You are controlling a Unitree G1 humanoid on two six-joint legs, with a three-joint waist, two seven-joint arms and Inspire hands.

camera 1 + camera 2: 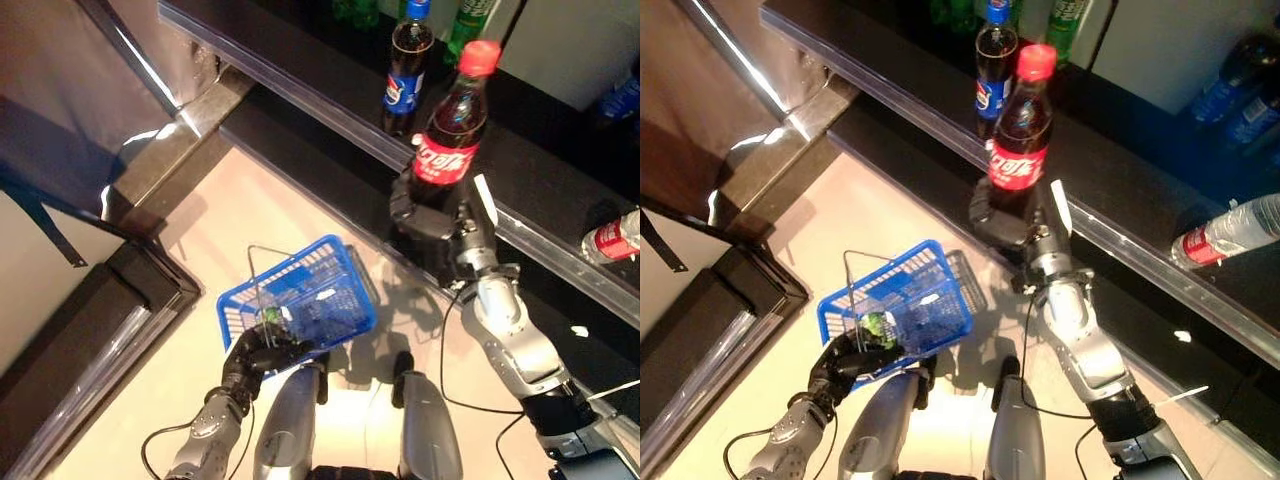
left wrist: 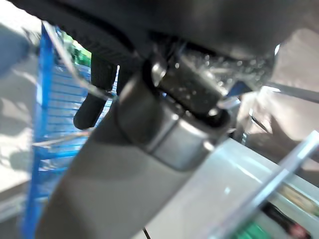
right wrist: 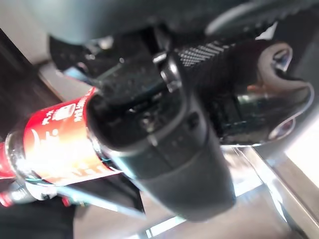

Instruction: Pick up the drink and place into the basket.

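Cola bottle (image 1: 448,130) held upright, upper right of frame, lower body wrapped by right hand (image 1: 425,212). Blue basket (image 1: 300,295) gripped at near rim by left hand (image 1: 262,355), lower left of bottle.

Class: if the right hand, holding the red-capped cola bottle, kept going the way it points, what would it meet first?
Probably the blue-labelled cola bottle on the dark shelf, just beyond the right hand and its red-capped cola bottle; depth is uncertain.

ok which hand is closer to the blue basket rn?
Left. The left hand has its fingers curled over the blue basket at its near rim. The right hand is up by the shelf, off to the basket's right, shut on the red-capped cola bottle.
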